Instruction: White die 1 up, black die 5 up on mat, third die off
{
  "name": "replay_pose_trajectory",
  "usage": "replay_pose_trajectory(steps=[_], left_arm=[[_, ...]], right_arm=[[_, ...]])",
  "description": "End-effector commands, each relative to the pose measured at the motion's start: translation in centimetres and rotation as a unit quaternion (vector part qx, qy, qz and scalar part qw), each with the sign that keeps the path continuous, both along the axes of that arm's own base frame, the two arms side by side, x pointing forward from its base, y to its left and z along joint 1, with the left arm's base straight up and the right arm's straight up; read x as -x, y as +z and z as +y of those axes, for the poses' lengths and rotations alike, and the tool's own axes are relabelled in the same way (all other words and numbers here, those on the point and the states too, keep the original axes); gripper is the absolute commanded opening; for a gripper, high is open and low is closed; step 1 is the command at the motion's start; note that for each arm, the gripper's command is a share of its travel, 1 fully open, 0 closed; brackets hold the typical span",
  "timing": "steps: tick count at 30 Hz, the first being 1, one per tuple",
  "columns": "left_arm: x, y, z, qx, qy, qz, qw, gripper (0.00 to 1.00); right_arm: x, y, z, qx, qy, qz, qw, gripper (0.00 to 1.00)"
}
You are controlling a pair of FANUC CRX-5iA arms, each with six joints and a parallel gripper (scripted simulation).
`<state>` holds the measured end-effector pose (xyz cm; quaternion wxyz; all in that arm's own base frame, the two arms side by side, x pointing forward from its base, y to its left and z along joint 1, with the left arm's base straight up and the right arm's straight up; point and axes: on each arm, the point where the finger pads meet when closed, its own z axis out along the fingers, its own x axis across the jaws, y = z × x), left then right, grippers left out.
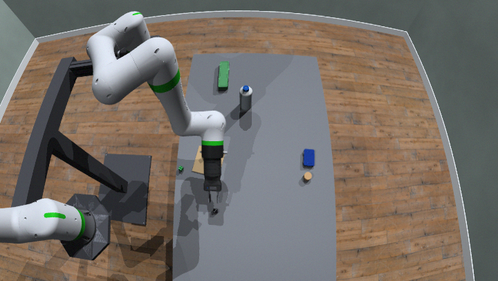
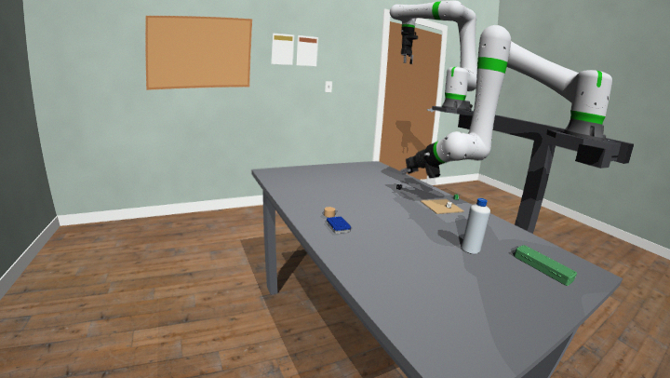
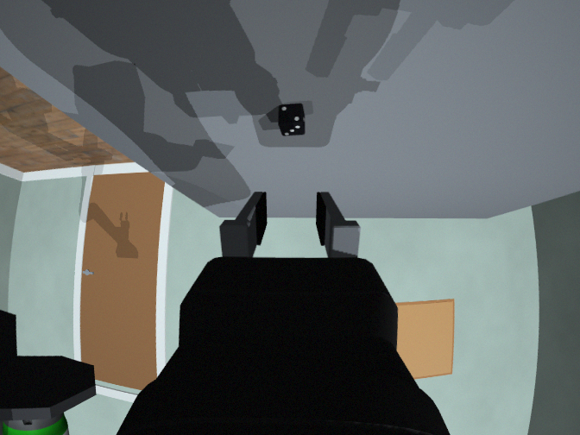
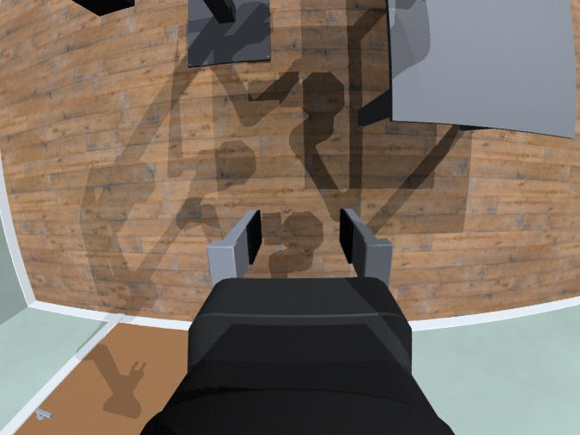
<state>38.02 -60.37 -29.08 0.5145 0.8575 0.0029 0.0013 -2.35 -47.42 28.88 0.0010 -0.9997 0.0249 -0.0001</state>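
Black die (image 1: 215, 210) (image 2: 398, 186) (image 3: 291, 119) is on the table, off the mat (image 1: 196, 168) (image 2: 434, 206), about 6 o'clock of it from the top. Left gripper (image 1: 214, 199) (image 2: 404, 172) (image 3: 291, 217): fingers part-spread, nothing pinched, die just beyond the tips. Right gripper (image 2: 408, 60) (image 4: 299, 236): spread wide, empty, well apart. White die (image 2: 448, 204) sits on the mat; we can't read its top. Green die (image 1: 180, 168) (image 2: 456, 196) is off it, 9 o'clock from the top; we leave it.

We see two-pip and three-pip faces on black, so probably no 5 up. We'd check the top, regrip centred on opposite sides, roll the two-pip face under, and lower flat before letting go. Edge contact could tip it. No brands, labels or writing we can read.
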Motion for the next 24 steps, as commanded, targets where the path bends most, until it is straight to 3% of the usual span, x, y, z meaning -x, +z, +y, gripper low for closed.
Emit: replay_pose_trajectory(steps=[1,6,12,18,24], left_arm=[[0.0,0.3,0.0,0.001,0.000,0.000,1.000,0.70],[0.2,0.5,-0.6,0.003,-0.004,0.004,1.000,0.70],[1.6,1.7,-3.4,0.015,-0.030,0.031,0.999,0.70],[5.1,4.2,-8.5,0.024,-0.088,0.087,0.992,0.70],[8.9,6.5,-12.3,0.011,-0.149,0.137,0.979,0.70]], right_arm=[[0.0,0.1,0.0,0.001,0.000,0.000,1.000,1.00],[0.0,0.1,0.0,0.001,0.000,0.000,1.000,1.00],[0.0,0.1,0.0,0.001,0.000,0.000,1.000,1.00],[0.0,0.1,0.0,0.001,0.000,0.000,1.000,1.00],[0.0,0.1,0.0,0.001,0.000,0.000,1.000,1.00]])
